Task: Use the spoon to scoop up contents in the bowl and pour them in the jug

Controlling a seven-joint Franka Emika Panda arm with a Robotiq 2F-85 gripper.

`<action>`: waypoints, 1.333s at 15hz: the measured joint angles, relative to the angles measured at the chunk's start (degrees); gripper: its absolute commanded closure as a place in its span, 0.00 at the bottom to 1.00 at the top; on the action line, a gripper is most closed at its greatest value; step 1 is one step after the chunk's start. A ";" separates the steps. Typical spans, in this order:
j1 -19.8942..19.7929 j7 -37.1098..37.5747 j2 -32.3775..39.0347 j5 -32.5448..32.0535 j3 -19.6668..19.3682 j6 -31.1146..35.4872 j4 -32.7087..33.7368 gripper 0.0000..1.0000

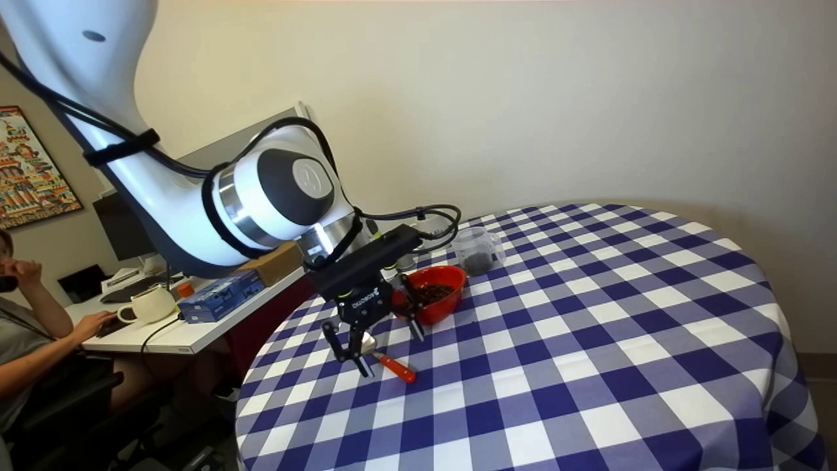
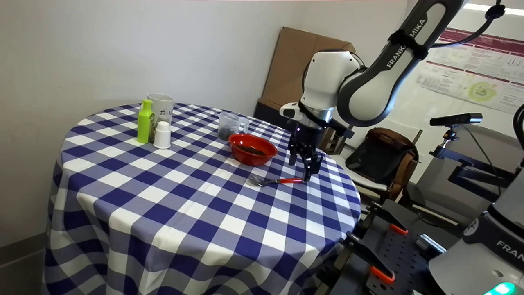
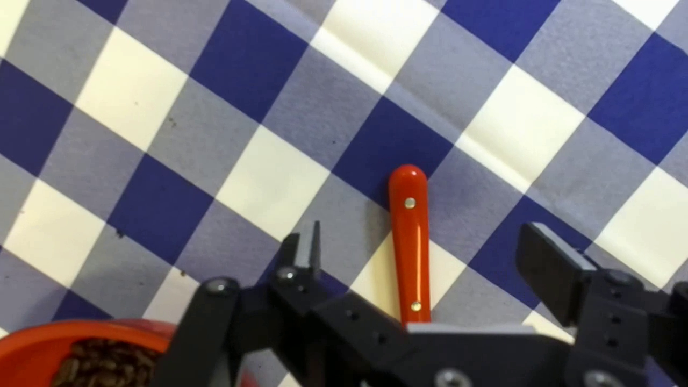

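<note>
The spoon, with an orange-red handle [image 1: 397, 368] [image 2: 290, 180] [image 3: 409, 242] and a metal scoop [image 2: 257, 181], lies on the tablecloth in front of the bowl. My gripper [image 1: 392, 353] [image 2: 300, 170] [image 3: 424, 244] is open and empty above the handle. In the wrist view the handle lies between the spread fingers, and its scoop end is hidden by the gripper. The red bowl [image 1: 444, 311] [image 2: 247, 159] [image 3: 59, 330] holds brown bean-like pieces [image 2: 250, 150] [image 3: 107, 365]. The clear jug [image 1: 469, 242] [image 2: 230, 121] stands behind the bowl with dark contents at its bottom. It is out of the wrist view.
A green bottle [image 2: 144, 125], a white shaker [image 2: 162, 137] and a white cup [image 2: 163, 106] stand together on the checked table [image 2: 188, 229]. A desk with a blue box [image 1: 222, 294] and a white mug [image 1: 152, 305] stands beside the table. A person sits at it.
</note>
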 measured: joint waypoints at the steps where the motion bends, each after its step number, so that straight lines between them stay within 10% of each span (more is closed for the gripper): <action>1: 0.01 -0.04 0.22 -0.08 -0.02 0.00 -0.10 0.00; 14: 0.08 -0.16 4.30 -5.71 -2.35 0.93 2.18 0.98; 20: 0.05 -0.16 4.22 -6.13 -2.44 1.62 2.31 0.95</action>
